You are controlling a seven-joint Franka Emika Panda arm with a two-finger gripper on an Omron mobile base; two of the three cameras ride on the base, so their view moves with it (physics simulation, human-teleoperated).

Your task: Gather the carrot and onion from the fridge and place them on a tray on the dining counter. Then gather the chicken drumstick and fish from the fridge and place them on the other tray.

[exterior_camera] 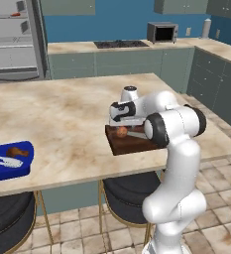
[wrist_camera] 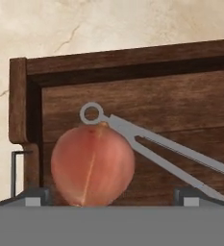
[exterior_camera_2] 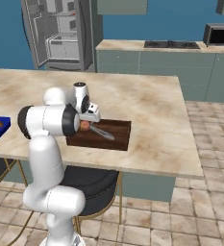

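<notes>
Wooden tray (wrist_camera: pixel 132 96) under the gripper (wrist_camera: pixel 111 197) is showing dark brown planks with visible grain, matt finish. Onion (wrist_camera: pixel 93 166) between the fingertips is looking smooth, slightly glossy, pinkish-orange skin with faint streaks. Grey tongs (wrist_camera: pixel 161 149) just beside the onion are looking like matt metal. Counter (exterior_camera: pixel 62 119) beneath the tray is looking like polished beige marble with brown veins. Blue tray (exterior_camera: pixel 18 168) well off to the gripper's left is looking like smooth plastic. Stools (exterior_camera: pixel 127 198) below are looking dark and cushioned, on thin brassy legs.
</notes>
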